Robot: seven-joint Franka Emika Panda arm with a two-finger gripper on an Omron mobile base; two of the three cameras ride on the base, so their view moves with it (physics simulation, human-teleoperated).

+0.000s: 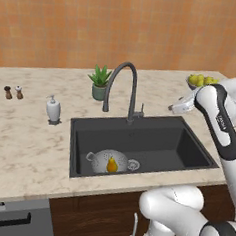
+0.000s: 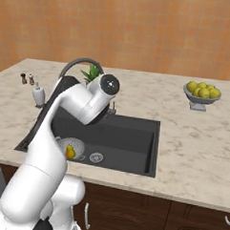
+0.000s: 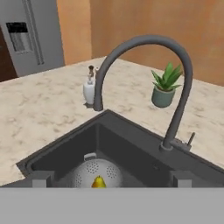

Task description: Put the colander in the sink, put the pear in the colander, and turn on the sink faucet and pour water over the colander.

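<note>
faucet lever [image 3: 190, 139] is what the coming move turns on, as i judge it: a short thin stick rising from the base of the sink faucet [image 3: 175, 78], on the far rim of the sink [image 1: 88, 138]. in the hand view it stands to the right of the base, tilted a little and pointing up, so its long axis runs roughly upright, across the line of the rim. the spout arches high from that base and comes down over the left part of the basin; no blue stream shows, so the water looks off.

below the spout end, near the front left of the basin, sits the colander [image 1: 106, 162] with the pear [image 1: 112, 164] inside it, upright, narrow end up. so the first two parts of the task look done.

outward from there, the gripper [image 3: 111, 178] hangs over the sink with its two finger tips spread wide apart and nothing between them. it looks along the basin toward the faucet; the lever lies ahead of it and off to the right of its centre line, well apart from either tip. a shift that way seems needed before any push.
</note>
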